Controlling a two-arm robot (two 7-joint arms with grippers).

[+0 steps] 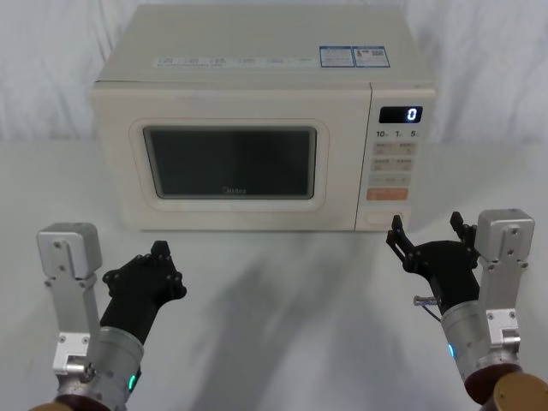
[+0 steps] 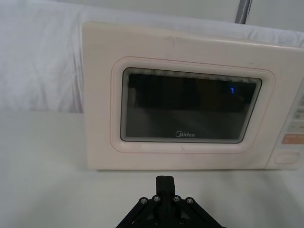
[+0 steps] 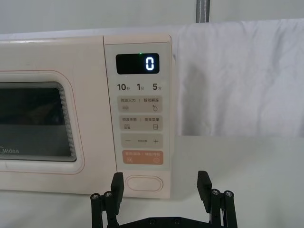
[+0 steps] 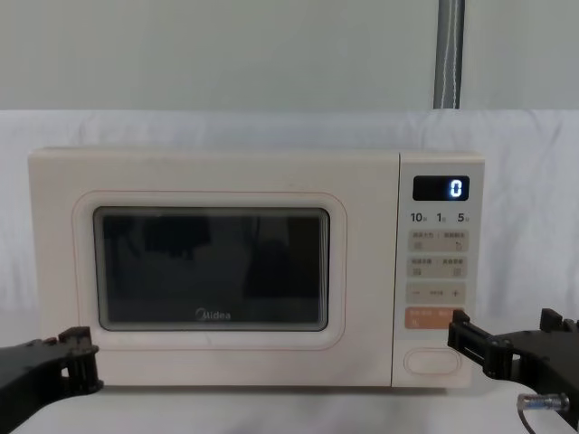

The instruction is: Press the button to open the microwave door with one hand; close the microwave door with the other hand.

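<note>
Two grippers face the microwave (image 1: 261,120); door (image 1: 231,158) closed. Right gripper (image 1: 431,237) released, fingers spread, just in front of the button (image 3: 144,183). Left gripper (image 1: 159,272) clenched, near the door's lower left.

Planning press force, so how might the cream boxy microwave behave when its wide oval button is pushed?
The cream boxy microwave looks bulky and flat-based, so it probably won't tip. On the smooth white table it might slide back slightly. The wide oval cream button sits low, favouring sliding; the open right claw faces it.
</note>
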